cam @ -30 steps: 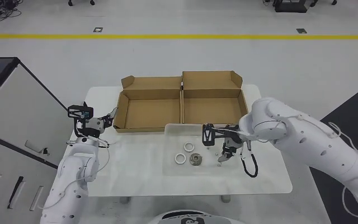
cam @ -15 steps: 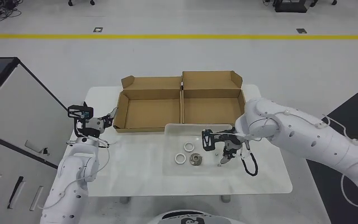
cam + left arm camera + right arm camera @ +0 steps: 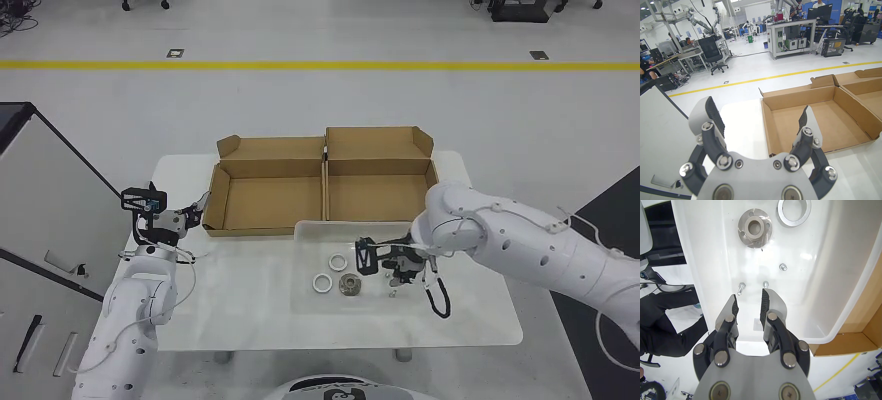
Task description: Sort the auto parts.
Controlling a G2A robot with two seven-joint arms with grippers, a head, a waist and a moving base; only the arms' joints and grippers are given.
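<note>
We see that the right gripper (image 3: 749, 293) has shifted a little leftward over the white tray (image 3: 838, 323). Its jaws stand narrowly apart, empty, above a bolt (image 3: 740, 288) in the tray's right half. The left gripper (image 3: 757, 104) gapes wide by the left edge of the table (image 3: 240, 300).

Along the far edge of the bench (image 3: 240, 300) we see a left box (image 3: 265, 205) and a right box (image 3: 380, 198) side by side. Just before the right box sits a tray (image 3: 320, 240). In it we find a far ring (image 3: 338, 263), a near ring (image 3: 321, 284), a flange (image 3: 349, 286) just right of the near ring, and bolts (image 3: 740, 289) farther right.
</note>
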